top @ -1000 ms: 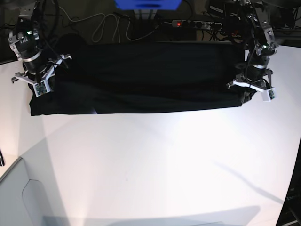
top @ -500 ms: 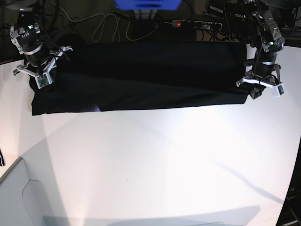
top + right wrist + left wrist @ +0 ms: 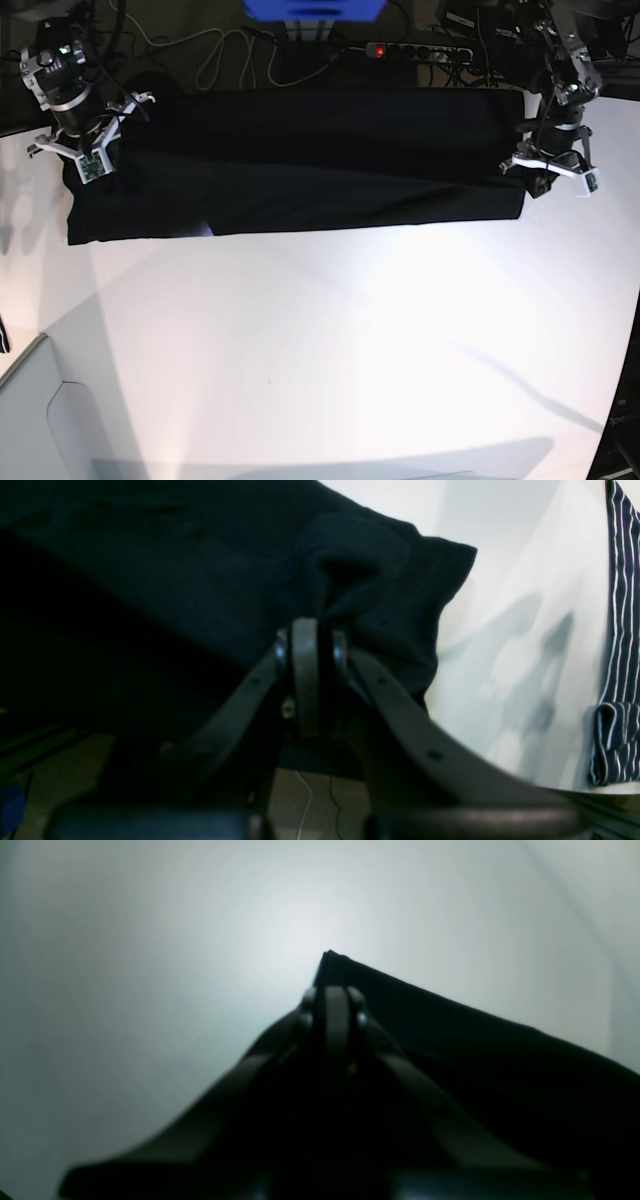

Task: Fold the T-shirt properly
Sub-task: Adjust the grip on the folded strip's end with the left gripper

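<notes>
Left wrist view blurred throughout; left gripper (image 3: 336,1005) fingertips soft, dark against dark T-shirt (image 3: 475,1050), pinch point not resolvable. T-shirt cut by right and bottom edges there. Right wrist view: right gripper (image 3: 312,645) tips buried in bunched cloth; lower frame murky. Striped cloth (image 3: 617,630) cut by right edge, kind unclear. Base view: T-shirt print hidden; far hem lost in dark background; both arms cut by top edge.

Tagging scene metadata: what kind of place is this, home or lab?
Likely a robotics lab bench: a bare white table, a power strip with loose cables behind it, and two arms holding a black T-shirt stretched across the far edge.
</notes>
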`<state>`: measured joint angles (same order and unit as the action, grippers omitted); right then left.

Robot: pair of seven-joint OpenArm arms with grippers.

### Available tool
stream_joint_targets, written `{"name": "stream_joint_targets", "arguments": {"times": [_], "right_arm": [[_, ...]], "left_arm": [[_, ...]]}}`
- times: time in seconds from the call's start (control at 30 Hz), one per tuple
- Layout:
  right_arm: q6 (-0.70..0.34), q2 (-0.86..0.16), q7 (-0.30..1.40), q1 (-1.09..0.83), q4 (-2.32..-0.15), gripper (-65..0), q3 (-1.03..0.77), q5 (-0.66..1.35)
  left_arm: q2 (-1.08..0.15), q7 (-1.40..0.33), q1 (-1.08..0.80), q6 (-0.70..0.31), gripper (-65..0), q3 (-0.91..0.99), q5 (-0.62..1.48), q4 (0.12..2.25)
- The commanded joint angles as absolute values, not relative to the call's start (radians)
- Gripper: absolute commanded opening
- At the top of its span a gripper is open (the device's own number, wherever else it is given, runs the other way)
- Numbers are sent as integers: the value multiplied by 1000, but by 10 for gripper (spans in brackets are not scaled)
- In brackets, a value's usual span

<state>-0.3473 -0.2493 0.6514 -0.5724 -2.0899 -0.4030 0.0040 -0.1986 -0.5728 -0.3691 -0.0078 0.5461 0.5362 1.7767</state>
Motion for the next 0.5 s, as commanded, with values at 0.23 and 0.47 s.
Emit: {"name": "stream_joint_targets", "arguments": {"times": [0.23,0.47], "right_arm": [[-355,-255,636,-587,-2087,-649,-407,5],[-355,-262,645,-585,-2081,-602,-403,5]], "left_arm": [[-188,-549,-371,-8,-650,538,541,1747],[-188,-549,-371,-8,-650,524,541,1722]]}}
